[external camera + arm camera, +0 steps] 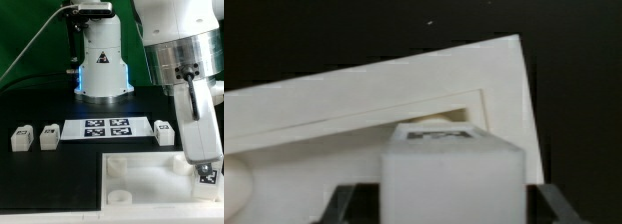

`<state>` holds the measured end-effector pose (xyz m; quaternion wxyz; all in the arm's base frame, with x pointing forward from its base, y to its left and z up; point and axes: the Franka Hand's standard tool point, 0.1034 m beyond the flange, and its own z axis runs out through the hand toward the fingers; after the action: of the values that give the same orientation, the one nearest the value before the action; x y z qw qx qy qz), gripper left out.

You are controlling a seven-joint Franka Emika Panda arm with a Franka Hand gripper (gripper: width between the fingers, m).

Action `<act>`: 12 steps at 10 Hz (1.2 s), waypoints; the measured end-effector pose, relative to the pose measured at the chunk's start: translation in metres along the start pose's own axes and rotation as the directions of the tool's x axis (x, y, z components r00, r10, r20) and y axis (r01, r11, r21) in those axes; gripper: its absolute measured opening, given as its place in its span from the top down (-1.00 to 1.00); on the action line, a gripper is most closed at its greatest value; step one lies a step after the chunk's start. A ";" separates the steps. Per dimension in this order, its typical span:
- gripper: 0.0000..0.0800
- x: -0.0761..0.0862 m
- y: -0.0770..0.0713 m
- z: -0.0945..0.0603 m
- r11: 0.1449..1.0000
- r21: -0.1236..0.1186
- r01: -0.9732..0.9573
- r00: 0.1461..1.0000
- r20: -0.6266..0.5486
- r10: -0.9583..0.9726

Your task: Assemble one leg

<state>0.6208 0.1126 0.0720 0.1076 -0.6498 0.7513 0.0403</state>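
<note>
Exterior and wrist views at the insertion stage. I have the gripper (207, 172) lowered over the exterior view's right side of the tabletop panel (140, 172), its fingers pinching the leg (445, 170), a white block whose tagged face shows in the wrist view between the two dark fingertips (345, 203). In the wrist view the leg hangs in front of a corner of the panel, beside a recessed opening; I cannot tell whether its lower end touches the panel or is just above it. Three more legs lie loose on the black table: two (21, 137) (48, 134) at the exterior view's left of the marker board (96, 128), and one (164, 128) between that board and the arm. I judge the main hazard to be misalignment: if the leg's end is offset from the corner socket, pressing down would catch it on the rim and tilt it in the grip, or push the unsecured panel across the table. A second hazard is slip, since the smooth plastic may rotate between the fingers under any twisting load. The nearby loose leg could also be nudged by the arm.
</note>
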 end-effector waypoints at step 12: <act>-0.62 0.006 -0.003 -0.004 -0.086 -0.076 0.993 -0.080 0.073 -0.994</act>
<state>0.6231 0.1060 0.0748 0.0657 -0.9973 0.0285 -0.0144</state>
